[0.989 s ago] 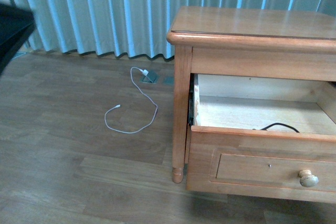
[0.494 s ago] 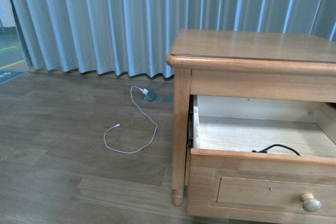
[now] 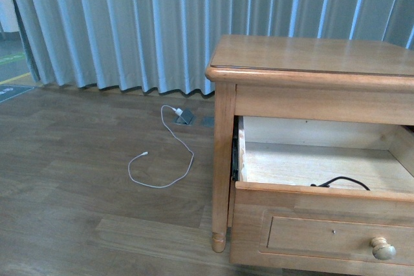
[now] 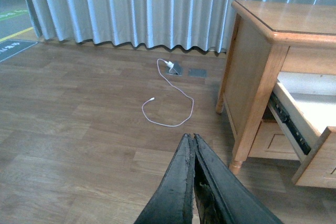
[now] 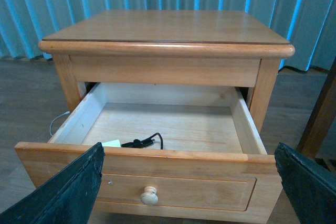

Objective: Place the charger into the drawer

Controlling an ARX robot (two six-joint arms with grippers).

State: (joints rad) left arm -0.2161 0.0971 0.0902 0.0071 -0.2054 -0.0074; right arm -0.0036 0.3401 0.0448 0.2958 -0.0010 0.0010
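The drawer of the wooden nightstand stands pulled open, with a round pale knob. The charger, a small white block with a looping black cable, lies inside it against the front panel. In the front view only the black cable shows above the drawer front. My right gripper is open and empty in front of the drawer, one finger on each side of the front panel. My left gripper is shut and empty above the floor, left of the nightstand.
A long thin white cable lies looped on the wood floor, plugged in at a floor socket near the curtain. The nightstand's front leg stands by the open drawer.
The front view has risen and steadied. The dark shape at its left edge a second ago is gone. The drawer and cable lie as before.
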